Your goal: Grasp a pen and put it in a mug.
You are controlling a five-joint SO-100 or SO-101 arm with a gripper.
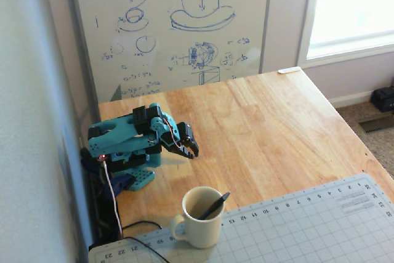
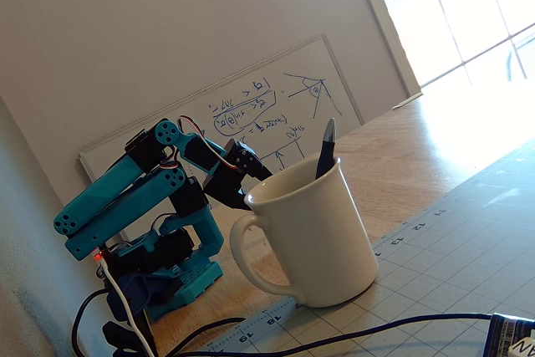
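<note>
The cream-white mug (image 1: 198, 225) stands upright at the near edge of the wooden table, partly on the cutting mat, handle to the left in both fixed views. The dark pen (image 1: 213, 206) stands inside it, leaning against the right rim with its top sticking out. Both show in the other fixed view too, the mug (image 2: 322, 240) and the pen (image 2: 326, 150). My gripper (image 1: 192, 151) is shut and empty, with the teal arm folded back over its base, behind and left of the mug and apart from it. In the low fixed view the gripper (image 2: 244, 194) is partly hidden by the mug rim.
A grey-green cutting mat (image 1: 308, 226) covers the near right of the table. A whiteboard (image 1: 178, 23) leans against the back wall. Cables (image 1: 114, 201) run from the arm's base (image 1: 132, 177) along the left edge. Bare wooden tabletop (image 1: 271, 127) lies to the right.
</note>
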